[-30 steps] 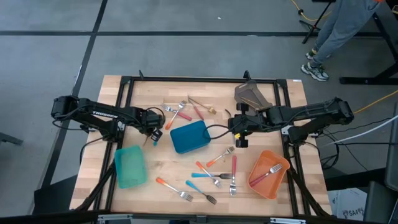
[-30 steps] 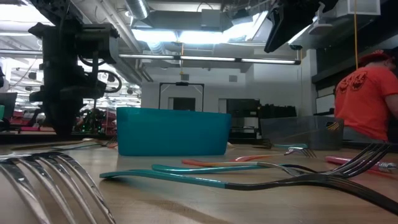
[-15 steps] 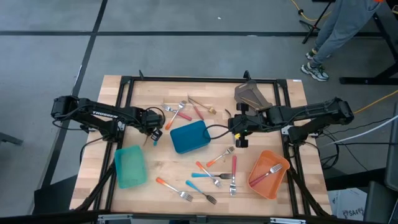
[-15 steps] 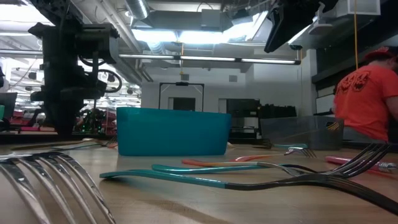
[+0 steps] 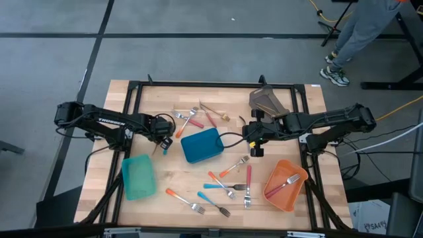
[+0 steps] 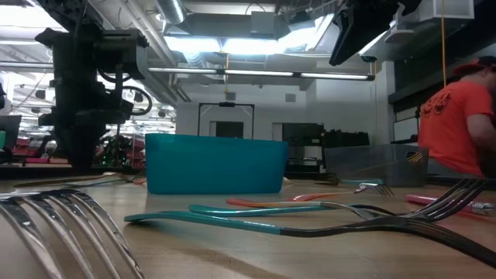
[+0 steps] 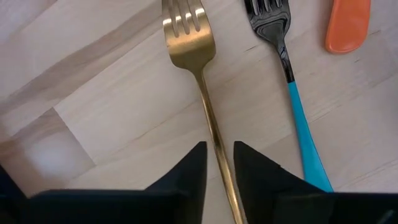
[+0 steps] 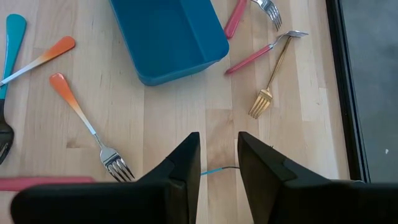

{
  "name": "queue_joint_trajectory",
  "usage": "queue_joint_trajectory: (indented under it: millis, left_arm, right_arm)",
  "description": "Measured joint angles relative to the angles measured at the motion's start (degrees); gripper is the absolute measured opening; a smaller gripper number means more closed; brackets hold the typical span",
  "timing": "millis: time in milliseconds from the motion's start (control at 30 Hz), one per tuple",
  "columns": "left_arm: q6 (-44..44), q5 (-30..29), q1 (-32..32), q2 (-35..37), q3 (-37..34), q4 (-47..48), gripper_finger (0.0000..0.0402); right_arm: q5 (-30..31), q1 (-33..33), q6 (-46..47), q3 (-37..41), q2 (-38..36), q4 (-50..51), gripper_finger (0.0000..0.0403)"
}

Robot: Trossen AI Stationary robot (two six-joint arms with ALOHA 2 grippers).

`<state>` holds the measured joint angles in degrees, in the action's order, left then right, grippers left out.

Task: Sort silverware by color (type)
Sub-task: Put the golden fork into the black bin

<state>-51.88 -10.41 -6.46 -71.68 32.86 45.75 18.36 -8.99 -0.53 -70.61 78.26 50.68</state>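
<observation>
Silverware: small forks with silver metal heads and orange or pink handles, black-headed ones with blue handles, plus all-gold ones, lie scattered on the light wooden bench (image 5: 172,182); one pink-handled fork (image 5: 285,181) already lies in the orange rectangular bin (image 5: 275,196).
Fork in hand: the slim all-gold fork (image 7: 198,68) lies flat on the bench beside the blue-handled fork (image 7: 292,87), its thin stem running between the left hand's fingers.
Handling: judged light, stiff and smooth, so likely to slip or pivot; best taken at mid-stem, square across it.
Left hand (image 7: 217,165): low over the bench near the blue rectangular bin (image 5: 201,145); fingers slightly apart, flanking the gold stem, whether they pinch it I cannot tell.
Right hand (image 8: 217,155): hovers right of the blue bin, fingers apart, empty.
Views: only the left wrist view shows the stem between the fingers; the high view alone shows the teal rectangular bin (image 5: 137,176) and overall layout.
</observation>
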Motion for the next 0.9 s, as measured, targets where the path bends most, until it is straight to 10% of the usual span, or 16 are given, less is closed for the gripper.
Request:
queue_joint_trajectory:
  millis: [900]
  left_arm:
    - [-0.6,-1.0,0.3,-7.6,-0.2,-1.1,0.0131]
  right_arm:
    - [0.0,0.0,0.0,0.0,0.0,0.0,0.0097]
